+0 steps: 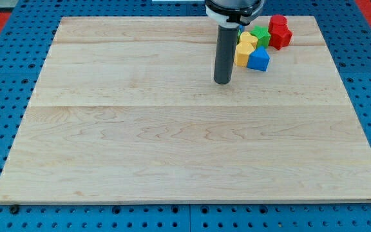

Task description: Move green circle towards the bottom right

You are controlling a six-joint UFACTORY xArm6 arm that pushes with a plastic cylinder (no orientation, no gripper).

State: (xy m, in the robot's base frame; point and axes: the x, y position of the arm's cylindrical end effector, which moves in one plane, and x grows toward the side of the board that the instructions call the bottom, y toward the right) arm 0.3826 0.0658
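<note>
A: What does the arm end in, and is there a claw to report on?

B: No claw shows here, so whether it is released or clenched cannot be told. The arm ends in a straight dark rod, and my tip sits on the wooden surface, holding nothing and touching no block.

A: Where is that tip on the surface?

B: In the upper half, a little right of the middle. The cluster of blocks lies from it at about two o'clock, near but apart.

A: And the green block the task names?

B: A green block sits inside that cluster, near the view's top edge. Its outline looks lumpy from this angle, so whether it is the circle cannot be told for certain. It lies at roughly one to two o'clock from the tip.

A: What stands around it?

B: A yellow block sits just beside it at about seven o'clock, between the green one and the rod. A blue block, wedge-like, lies at six o'clock from the green one, touching the yellow. A red block is pressed close at three o'clock.

A: So the green one is hemmed in?

B: Yes, with neighbours at seven, six and three o'clock.
</note>
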